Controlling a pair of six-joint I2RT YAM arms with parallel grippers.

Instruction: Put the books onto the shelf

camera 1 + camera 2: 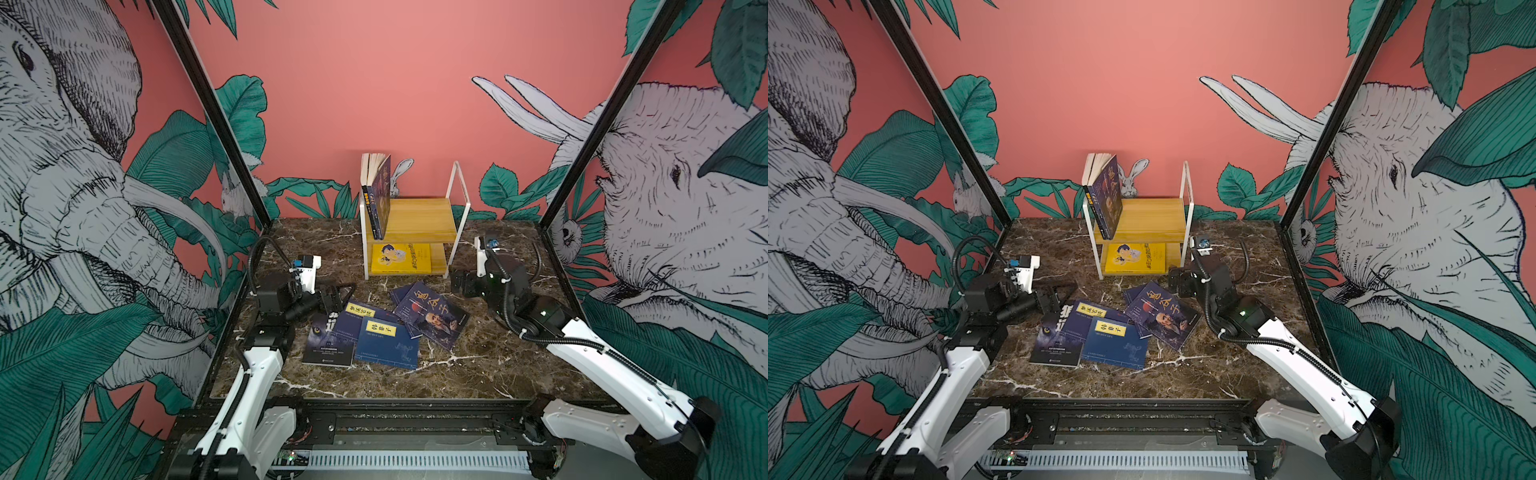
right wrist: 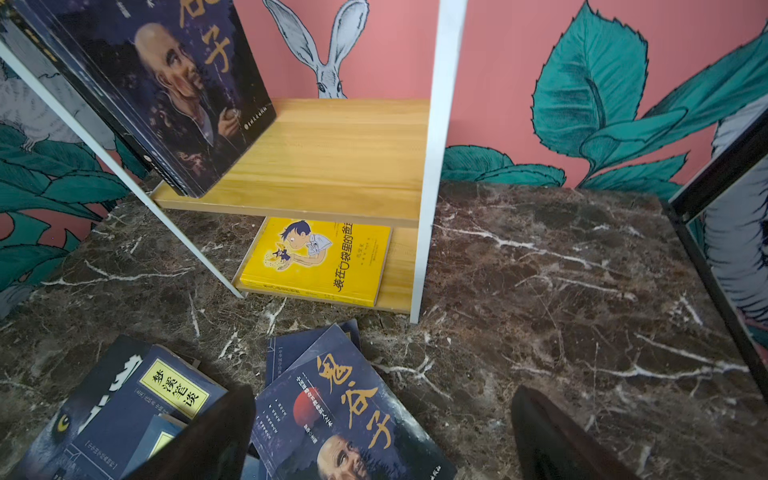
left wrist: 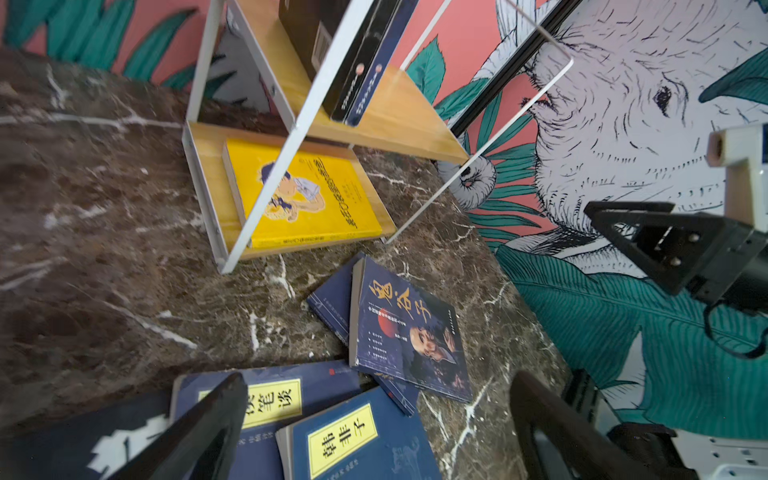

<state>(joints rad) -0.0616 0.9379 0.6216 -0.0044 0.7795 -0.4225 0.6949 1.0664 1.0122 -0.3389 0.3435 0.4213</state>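
shelf [image 1: 424, 218] is sitting rear-centre on the tabletop [image 1: 498, 353]: two light wood-grain boards in a thin flat white metal frame. One portrait paperback [image 1: 384, 195] is standing at the left end of the upper board. Its long axis is near vertical, top leaning left onto the brown book [image 1: 367, 195], spine facing front, glossy cover facing right. Brown book's cream pages are fanning open at the top. yellow cartoon book [image 1: 401, 258] is lying flat on the lower board, long axis left-right.

Other five are lying flat, covers up, in a loose overlapping pile just in front of the shelf.
- wolf-eyes paperback [image 1: 328, 340] is sitting front-left, long axis roughly front-back.
- rear navy paperback [image 1: 357, 318] is overlapping its right edge.
- front navy paperback [image 1: 388, 340] is lying on top of that. Both are showing yellow rectangular labels.
- second portrait paperback [image 1: 434, 318] is lying on the right, long axis diagonal, rear-left to front-right.
- third navy paperback [image 1: 400, 292] is lying under it, corner poking out rear-left.

left gripper [image 1: 338, 297] is hanging at the pile's rear-left, pointing right, jaws spread, holding nothing. right gripper [image 1: 457, 282] is hanging just right of the shelf's front foot, pointing left, jaws spread, nothing between them. Tabletop is dark brown marble pattern with white veins.
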